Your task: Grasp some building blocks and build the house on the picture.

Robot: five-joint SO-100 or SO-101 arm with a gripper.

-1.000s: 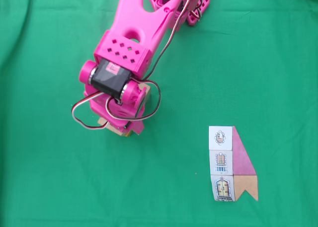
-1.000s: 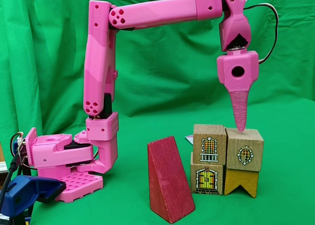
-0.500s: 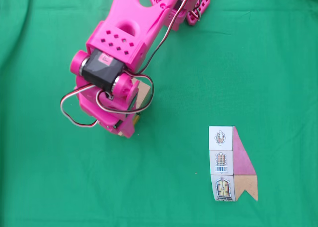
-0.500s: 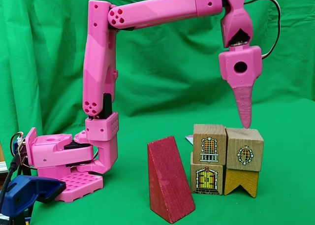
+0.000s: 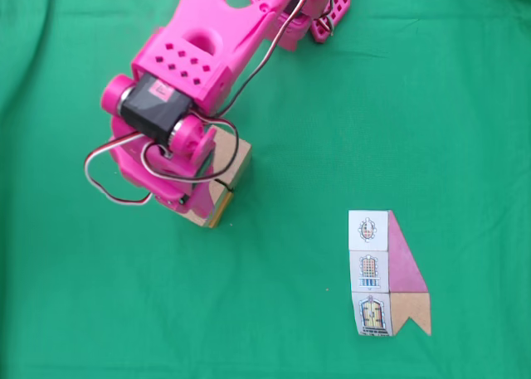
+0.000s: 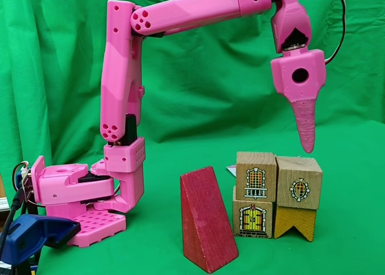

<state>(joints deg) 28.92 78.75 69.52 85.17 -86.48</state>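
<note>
Here, in a fixed view, four blocks stand assembled on the green surface [image 6: 361, 251]: a door block [image 6: 252, 219] under a window block [image 6: 255, 176], and beside them a round-window block [image 6: 298, 182] on the tan notched piece [image 6: 295, 222]. The red wedge [image 6: 207, 219] stands apart at left, likely the roof yet to place. The pincer [image 6: 308, 146] hangs empty just above the stack; whether its jaws are parted cannot be told. The picture [image 5: 387, 273] lies flat nearby.

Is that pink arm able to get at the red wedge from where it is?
Probably yes. The red wedge stands alone in front of the stacked blocks, nothing over it, and the end effector hovers free above the stack.
</note>
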